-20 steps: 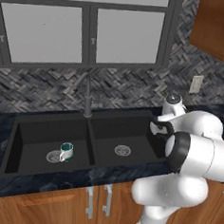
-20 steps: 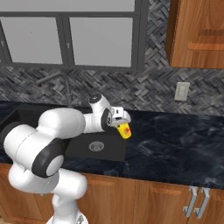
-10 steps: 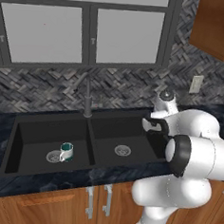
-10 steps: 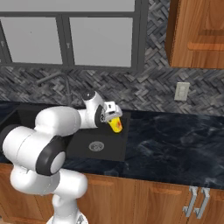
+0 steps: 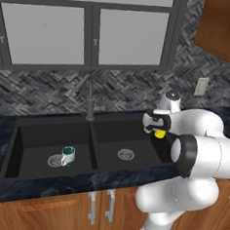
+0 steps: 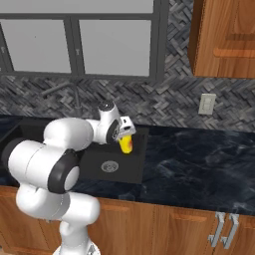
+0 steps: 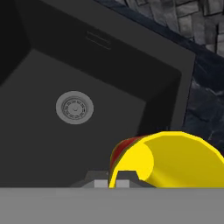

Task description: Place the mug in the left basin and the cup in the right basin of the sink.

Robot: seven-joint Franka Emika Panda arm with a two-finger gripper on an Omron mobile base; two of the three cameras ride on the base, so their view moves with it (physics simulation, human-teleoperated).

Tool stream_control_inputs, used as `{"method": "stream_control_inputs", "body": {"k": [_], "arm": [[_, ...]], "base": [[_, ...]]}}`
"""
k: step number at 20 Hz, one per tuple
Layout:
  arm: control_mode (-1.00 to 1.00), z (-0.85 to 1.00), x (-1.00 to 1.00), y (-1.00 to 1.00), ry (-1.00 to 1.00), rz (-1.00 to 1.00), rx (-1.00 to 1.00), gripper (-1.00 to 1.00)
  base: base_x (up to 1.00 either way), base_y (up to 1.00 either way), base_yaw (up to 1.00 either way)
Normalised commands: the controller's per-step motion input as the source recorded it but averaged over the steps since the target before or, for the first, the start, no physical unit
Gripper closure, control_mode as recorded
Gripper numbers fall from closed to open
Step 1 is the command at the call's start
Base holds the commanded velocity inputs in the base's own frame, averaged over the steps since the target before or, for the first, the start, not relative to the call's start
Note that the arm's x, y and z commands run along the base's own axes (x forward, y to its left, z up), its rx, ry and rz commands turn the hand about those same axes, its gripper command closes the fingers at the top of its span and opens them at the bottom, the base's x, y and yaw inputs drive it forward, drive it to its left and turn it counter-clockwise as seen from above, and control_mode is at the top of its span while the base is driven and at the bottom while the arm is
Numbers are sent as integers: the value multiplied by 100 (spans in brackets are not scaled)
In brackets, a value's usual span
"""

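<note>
My gripper (image 6: pixel 124 137) is shut on the yellow cup (image 6: pixel 125 143), holding it tilted in the air above the right basin (image 5: pixel 129 142) of the black sink (image 5: pixel 16 158). The cup (image 5: pixel 160 133) hangs near that basin's right wall in the left base view. In the hand view the cup (image 7: pixel 175 159) fills the lower right, its red mark at its left edge, with the right basin (image 7: pixel 52 144) and its steel drain (image 7: pixel 75 107) below. The white and teal mug (image 5: pixel 68 155) stands upright in the left basin (image 5: pixel 36 140), beside the drain.
A dark faucet (image 5: pixel 90 103) rises behind the sink's divider. Dark stone counter (image 6: pixel 199 169) stretches to the right of the sink. A wall socket (image 6: pixel 206 103) sits on the tiled backsplash, with windows above and a wooden cabinet (image 6: pixel 224 35) at upper right.
The arm has carried the cup leftward from over the counter edge to over the right basin. The mug has not moved.
</note>
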Motion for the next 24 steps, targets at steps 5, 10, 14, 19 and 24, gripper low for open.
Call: {"method": "stream_control_inputs", "body": {"k": [5,10,14,19,24], "arm": [[-100,-30,6,12,13,8,7,100],[-100,-31,12,17,5,5,0,100],[-100,-36,15,11,6,2,0,100],[-100,-43,13,2,5,3,0,100],[-100,-49,15,0,10,0,0,100]], "base": [[0,0,0],[0,0,0],[0,0,0],[0,0,0],[0,0,0]]}}
